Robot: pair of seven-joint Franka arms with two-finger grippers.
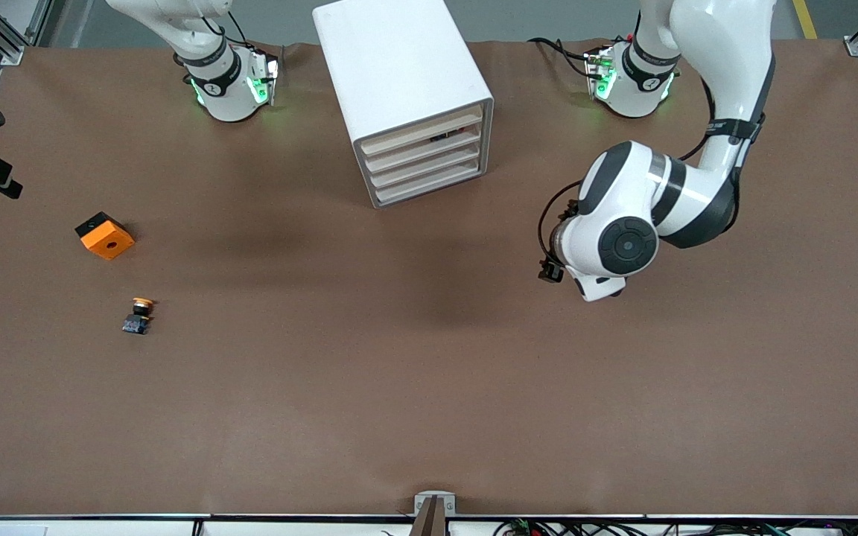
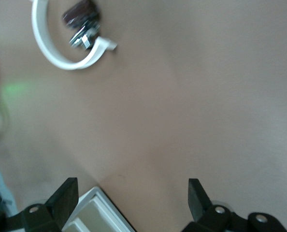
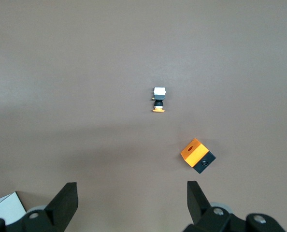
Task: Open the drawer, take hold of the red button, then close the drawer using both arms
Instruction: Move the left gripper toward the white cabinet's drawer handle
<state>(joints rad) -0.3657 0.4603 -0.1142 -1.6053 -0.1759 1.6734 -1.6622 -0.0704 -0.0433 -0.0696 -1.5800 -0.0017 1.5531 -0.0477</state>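
White cabinet [image 1: 407, 89] stood between the arm bases, its top drawer [image 1: 423, 135] shut, so with both claws released, left claw [image 2: 134, 203] over bare tabletop [image 1: 429, 372], right claw [image 3: 132, 205] high, either might hook a lower drawer, a red button showing.

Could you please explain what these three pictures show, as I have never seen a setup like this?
These are two white robot arms bolted along one edge of a brown table. The large picture looks down from a high camera facing them; the other two come from cameras on each arm's wrist.

On the table stands a white cabinet with four shallow drawers, all closed, including the top drawer. Toward the right arm's end lie an orange cube and, nearer the front camera, a small button with a yellow-orange cap.

The left gripper hangs open over bare table beside the cabinet's corner. The right gripper is open, high above the cube and button. Neither holds anything.
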